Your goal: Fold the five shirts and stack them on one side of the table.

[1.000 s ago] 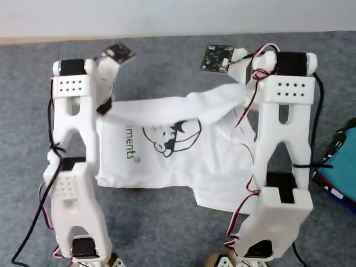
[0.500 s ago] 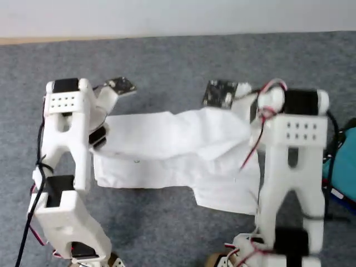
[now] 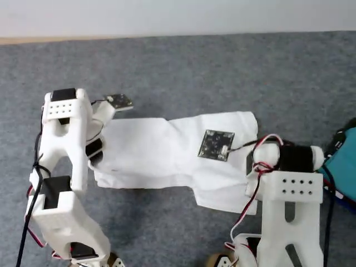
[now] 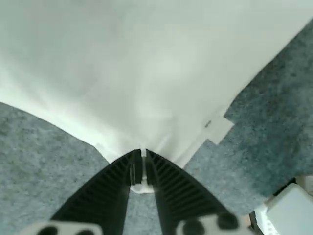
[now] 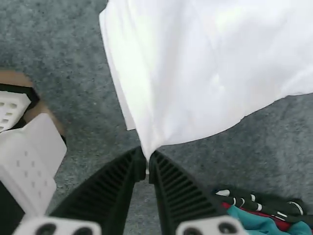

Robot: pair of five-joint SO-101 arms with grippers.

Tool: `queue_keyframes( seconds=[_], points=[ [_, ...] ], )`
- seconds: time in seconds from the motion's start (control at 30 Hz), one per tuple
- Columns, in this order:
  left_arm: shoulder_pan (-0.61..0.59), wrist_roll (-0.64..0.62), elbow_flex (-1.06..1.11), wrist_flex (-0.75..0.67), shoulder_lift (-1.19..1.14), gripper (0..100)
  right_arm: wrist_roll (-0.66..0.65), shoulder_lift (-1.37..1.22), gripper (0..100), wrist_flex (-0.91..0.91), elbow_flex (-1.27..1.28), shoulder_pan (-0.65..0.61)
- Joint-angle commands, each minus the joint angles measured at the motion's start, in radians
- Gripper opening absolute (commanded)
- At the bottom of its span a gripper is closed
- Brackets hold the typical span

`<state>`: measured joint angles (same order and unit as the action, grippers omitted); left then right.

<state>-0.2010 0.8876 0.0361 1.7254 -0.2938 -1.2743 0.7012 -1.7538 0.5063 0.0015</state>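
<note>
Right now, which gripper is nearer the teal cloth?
Right. The right gripper grips the white shirt close beside the teal cloth; the left gripper grips its opposite end.

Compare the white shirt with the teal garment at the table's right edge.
The white shirt shows plain white; the teal garment is teal with dark and red trim. The white shirt lies mid-table, pinched by the left gripper and the right gripper; the teal garment is touched by neither. Both rest on the grey table.
</note>
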Motion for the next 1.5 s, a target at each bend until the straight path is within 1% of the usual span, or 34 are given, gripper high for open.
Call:
queue_keyframes(
  seconds=[0.0, 0.07, 0.13, 0.17, 0.23, 0.33, 0.4, 0.47, 0.53, 0.6, 0.63, 0.73, 0.77, 0.83, 0.97, 1.03, 1.13, 1.27, 1.47],
  points=[
    [-0.005, 0.012, -0.001, 0.008, 0.049, 1, 0.012, 0.045, 1.1, -0.041, 0.005, 0.013],
    [-0.006, 0.012, -0.005, 0.006, 0.049, 1, 0.012, 0.059, 1.4, -0.041, 0.005, 0.013],
    [-0.006, 0.012, -0.005, 0.006, 0.055, 4, 0.012, 0.077, 2.3, -0.041, 0.003, 0.013],
    [-0.008, 0.011, -0.005, 0.006, 0.057, 6, 0.014, 0.091, 4.8, -0.042, 0.003, 0.015],
    [-0.009, 0.008, -0.007, 0.005, 0.06, 8, 0.021, 0.136, 13.6, -0.042, -0.006, 0.041],
    [-0.029, 0.008, -0.024, 0.009, 0.077, 9, 0.103, 0.202, 27.3, -0.035, -0.04, 0.094],
    [-0.031, 0.008, -0.03, 0.011, 0.104, 9, 0.12, 0.228, 29.1, -0.035, -0.058, 0.11],
    [-0.029, 0.008, -0.03, 0.012, 0.143, 9, 0.12, 0.236, 27.3, -0.031, -0.075, 0.117],
    [-0.025, 0.008, -0.033, 0.003, 0.184, 9, 0.123, 0.229, 24.0, 0.008, -0.08, 0.114],
    [-0.021, -0.002, -0.044, -0.04, 0.21, 9, 0.123, 0.203, 20.1, 0.097, -0.074, 0.113],
    [-0.021, -0.028, -0.05, -0.069, 0.218, 8, 0.123, 0.18, 17.6, 0.162, -0.063, 0.113],
    [-0.023, -0.187, -0.07, -0.193, 0.219, 8, 0.124, 0.085, 8.4, 0.357, -0.037, 0.11],
    [-0.021, -0.241, -0.07, -0.227, 0.219, 7, 0.127, 0.044, 5.1, 0.41, -0.035, 0.105],
    [0.002, -0.333, -0.068, -0.284, 0.218, 1, 0.184, -0.044, 0.5, 0.498, -0.041, 0.082],
    [0.06, -0.463, -0.062, -0.336, 0.215, 1, 0.365, -0.236, 0.9, 0.605, -0.098, 0.027],
    [0.097, -0.503, -0.061, -0.358, 0.187, 1, 0.448, -0.344, 0.9, 0.645, -0.144, -0.007],
    [0.126, -0.529, -0.058, -0.387, 0.114, 1, 0.555, -0.518, 1.0, 0.705, -0.238, -0.039],
    [0.126, -0.552, -0.061, -0.42, -0.006, 1, 0.612, -0.745, 1.0, 0.736, -0.393, -0.048],
    [0.118, -0.549, -0.061, -0.414, -0.132, 1, 0.614, -1.018, 1.0, 0.73, -0.623, -0.039]
  ],
)
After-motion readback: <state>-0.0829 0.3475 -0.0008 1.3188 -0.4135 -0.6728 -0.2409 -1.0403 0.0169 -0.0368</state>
